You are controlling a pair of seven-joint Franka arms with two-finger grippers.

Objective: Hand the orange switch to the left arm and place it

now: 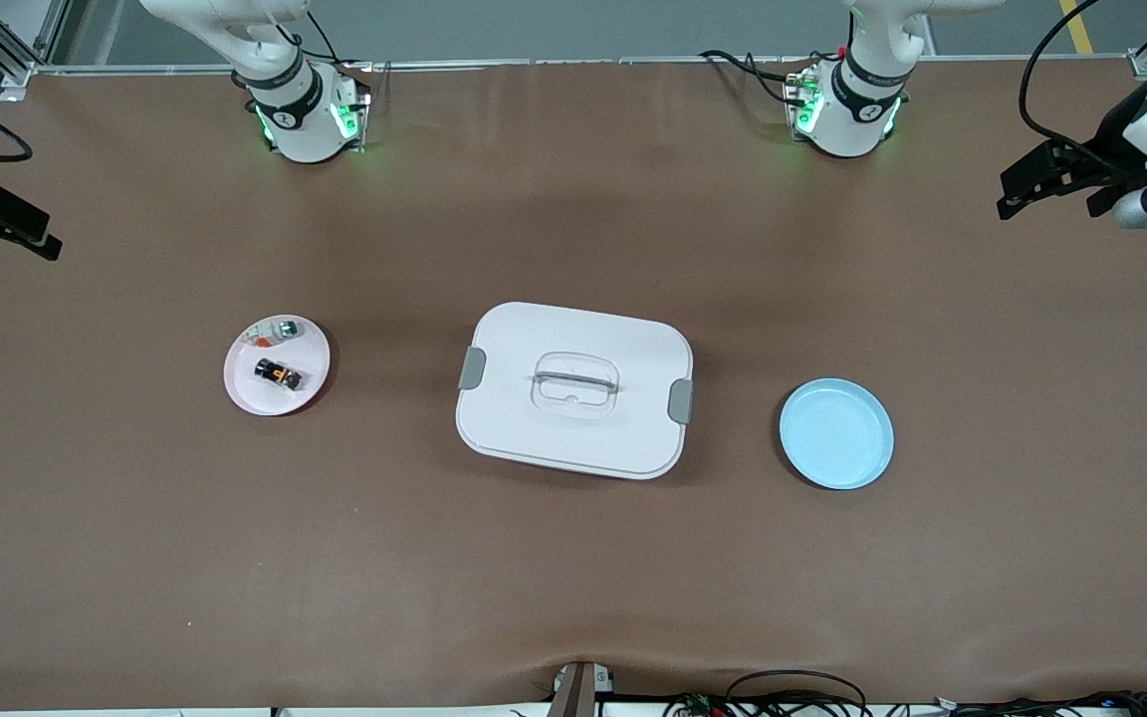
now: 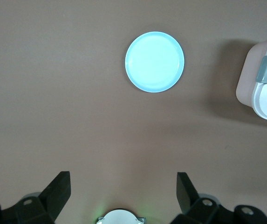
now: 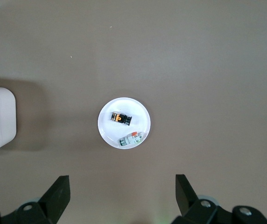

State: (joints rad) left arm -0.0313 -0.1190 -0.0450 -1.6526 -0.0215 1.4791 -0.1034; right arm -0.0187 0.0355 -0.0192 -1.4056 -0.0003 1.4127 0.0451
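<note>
Both grippers hang spread and empty: my right gripper high over the pink plate holding the orange switch, my left gripper high above the blue plate, the box between.

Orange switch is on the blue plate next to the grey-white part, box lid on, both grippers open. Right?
Not quite. The orange switch lies on the pink plate, not the blue plate, which is bare; the front view shows it. The rest holds: grey-white part beside it, box lidded, left gripper and right gripper open.
</note>
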